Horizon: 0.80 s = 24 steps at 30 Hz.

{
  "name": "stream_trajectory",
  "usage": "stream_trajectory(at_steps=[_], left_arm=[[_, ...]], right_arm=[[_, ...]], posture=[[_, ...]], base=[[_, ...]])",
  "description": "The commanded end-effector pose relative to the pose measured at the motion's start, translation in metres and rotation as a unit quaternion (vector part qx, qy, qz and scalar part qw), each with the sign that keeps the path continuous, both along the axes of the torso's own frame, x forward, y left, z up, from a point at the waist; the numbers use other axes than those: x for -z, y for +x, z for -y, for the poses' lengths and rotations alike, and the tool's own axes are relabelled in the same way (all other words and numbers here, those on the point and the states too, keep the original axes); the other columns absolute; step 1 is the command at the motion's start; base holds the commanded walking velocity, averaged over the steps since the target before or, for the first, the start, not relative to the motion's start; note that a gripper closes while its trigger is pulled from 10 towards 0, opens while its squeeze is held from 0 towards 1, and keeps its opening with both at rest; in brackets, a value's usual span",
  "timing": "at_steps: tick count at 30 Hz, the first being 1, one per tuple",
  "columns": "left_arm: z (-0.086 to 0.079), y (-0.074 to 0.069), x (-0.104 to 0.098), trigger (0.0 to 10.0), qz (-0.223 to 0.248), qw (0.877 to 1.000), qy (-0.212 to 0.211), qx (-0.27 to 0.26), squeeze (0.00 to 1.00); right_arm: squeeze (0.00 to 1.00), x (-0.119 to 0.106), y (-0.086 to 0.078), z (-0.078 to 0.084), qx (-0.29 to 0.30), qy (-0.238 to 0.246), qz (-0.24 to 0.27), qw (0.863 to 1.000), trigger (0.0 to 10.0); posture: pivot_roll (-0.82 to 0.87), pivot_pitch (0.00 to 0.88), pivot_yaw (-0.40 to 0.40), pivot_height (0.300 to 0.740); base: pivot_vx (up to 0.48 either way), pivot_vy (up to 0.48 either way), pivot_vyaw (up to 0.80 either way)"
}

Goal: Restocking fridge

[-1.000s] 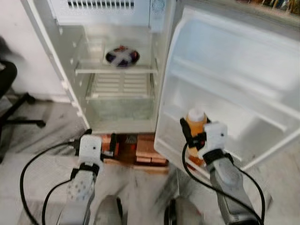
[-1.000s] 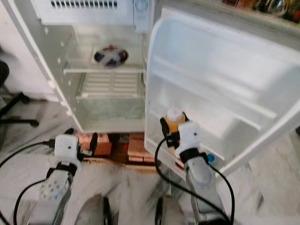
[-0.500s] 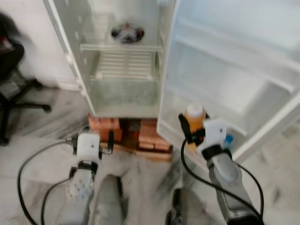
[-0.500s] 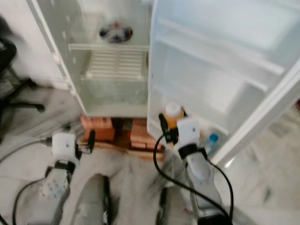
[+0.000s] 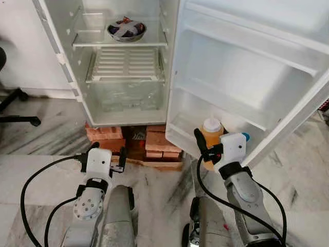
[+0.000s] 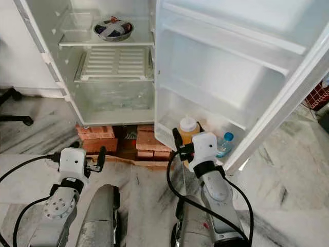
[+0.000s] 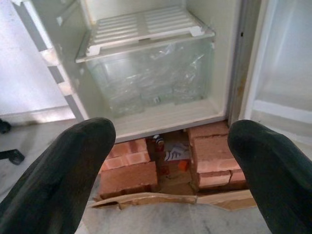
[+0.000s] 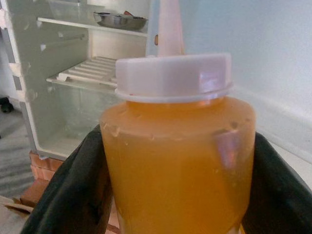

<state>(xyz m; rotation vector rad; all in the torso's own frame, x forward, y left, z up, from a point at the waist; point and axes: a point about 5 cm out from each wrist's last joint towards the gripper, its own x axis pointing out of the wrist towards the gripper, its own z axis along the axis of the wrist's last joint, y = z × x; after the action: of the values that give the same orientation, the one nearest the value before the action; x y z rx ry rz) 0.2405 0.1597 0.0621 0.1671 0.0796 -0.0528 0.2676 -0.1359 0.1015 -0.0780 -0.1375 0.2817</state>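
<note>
My right gripper [image 5: 206, 147] is shut on an orange squeeze bottle [image 5: 212, 135] with a white cap [image 8: 173, 77], held upright just in front of the lowest shelf of the open fridge door [image 5: 247, 77]. A small bottle with a blue cap [image 6: 224, 144] stands in that door shelf, right of the orange one. The fridge [image 5: 126, 62] stands open with a metal bowl [image 5: 126, 30] on its upper shelf and a clear drawer [image 7: 151, 78] at the bottom. My left gripper [image 5: 107, 154] hangs open and empty in front of the bricks [image 7: 129, 165] under the fridge.
The fridge rests on red bricks [image 5: 154, 144] and a strip of cardboard [image 7: 161, 200]. A black office chair base [image 5: 15, 108] stands on the marble floor at the left. A red crate [image 6: 314, 95] shows at the far right past the door.
The camera has tilted and moved slightly closer, so the fridge sits higher and clearer in view. The right gripper still holds the orange bottle, now close to the door's lowest shelf.
</note>
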Motion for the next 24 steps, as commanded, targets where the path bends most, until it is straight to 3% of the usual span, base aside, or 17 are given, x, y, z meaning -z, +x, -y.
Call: stream_trajectory(at_steps=[1, 24], left_arm=[[-0.0008, 0.0001, -0.0032, 10.0, 0.008, 1.0, 0.0, 0.0, 0.0], [0.0002, 0.0, -0.0015, 10.0, 0.003, 1.0, -0.003, 0.006, 0.0]], right_arm=[[0.0, -0.0024, 0.001, -0.002, -0.006, -0.001, 0.007, 1.0, 10.0], [0.0, -0.0008, -0.0006, -0.0002, -0.009, -0.006, 0.007, 1.0, 10.0]], posture=[[0.11, 0.148, -0.02, 0.607], [0.1, 0.144, -0.018, 0.607]], base=[[0.289, 0.0, 0.0], [0.339, 0.0, 0.0]])
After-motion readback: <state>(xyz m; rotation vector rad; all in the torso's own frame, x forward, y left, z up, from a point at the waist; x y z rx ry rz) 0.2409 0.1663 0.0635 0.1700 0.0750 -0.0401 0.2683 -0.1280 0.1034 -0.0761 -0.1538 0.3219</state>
